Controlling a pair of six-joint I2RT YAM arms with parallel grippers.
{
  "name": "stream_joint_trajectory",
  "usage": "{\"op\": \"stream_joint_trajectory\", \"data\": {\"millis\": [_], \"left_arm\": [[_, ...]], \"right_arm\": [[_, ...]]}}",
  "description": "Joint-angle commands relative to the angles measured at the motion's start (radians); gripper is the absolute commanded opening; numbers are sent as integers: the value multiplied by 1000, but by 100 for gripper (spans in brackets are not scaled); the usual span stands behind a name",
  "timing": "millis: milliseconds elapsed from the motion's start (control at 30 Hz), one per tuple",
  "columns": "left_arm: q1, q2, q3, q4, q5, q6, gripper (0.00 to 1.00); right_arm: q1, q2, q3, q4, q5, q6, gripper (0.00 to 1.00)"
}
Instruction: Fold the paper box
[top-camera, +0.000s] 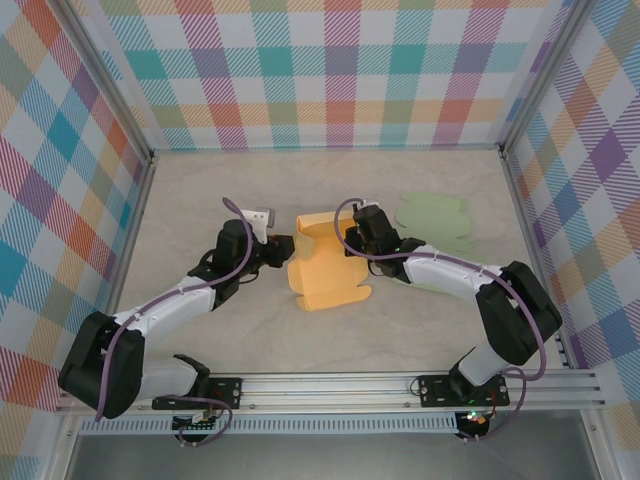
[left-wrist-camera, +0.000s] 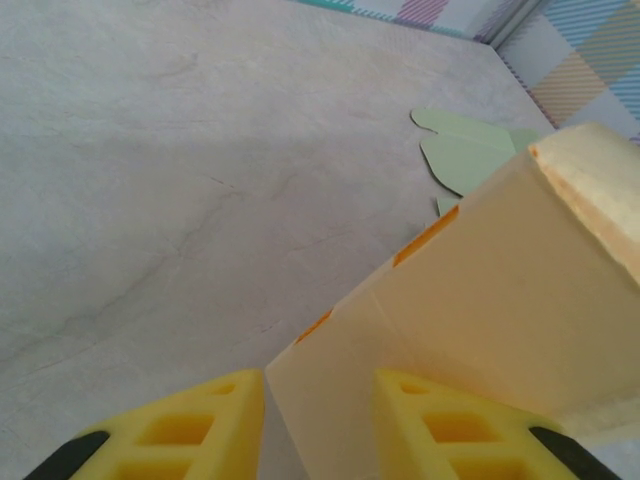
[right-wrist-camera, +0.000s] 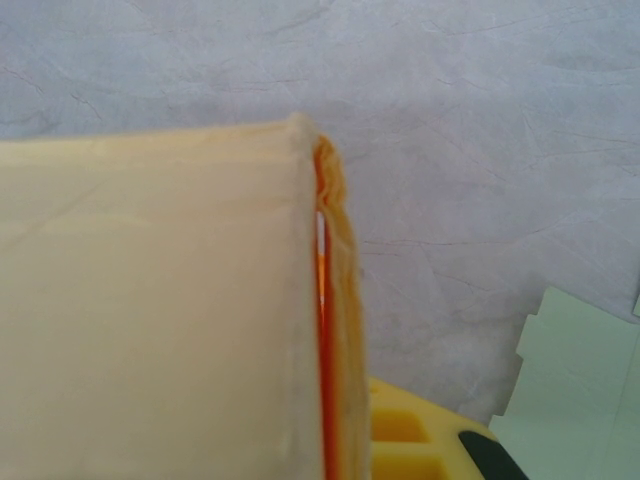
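light: bright, even | shadow: soft, left of orange folded paper box | focus: I see it blurred close-up

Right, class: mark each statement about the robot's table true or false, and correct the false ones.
1. The left gripper and the right gripper meet the box from opposite sides. True.
2. The green cutout lies left of the box. False: it lies to the box's right.
3. The green cutout is folded up. False: it lies flat on the table.
4. The left gripper's fingers stand apart with a box panel between them. True.
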Motion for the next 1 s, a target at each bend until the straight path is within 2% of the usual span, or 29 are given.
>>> {"op": "stream_joint_trajectory", "data": {"millis": [0,300,467,800,967], "left_arm": [[-13,-36,-9,-30,18,62,34],[-16,-55,0,-77,31,135,35],[-19,-45,23,-120,73,191,39],[-20,-40,65,-166,60,281,42],[-20,-4,86,-127,28,298,44]], "right_arm": [[5,-3,25,1,8,-13,0],[5,-4,25,6,11,-13,0],[5,-4,25,3,8,-13,0],[5,-9,20,4,10,-16,0],[5,-15,19,6,3,-20,0]]}}
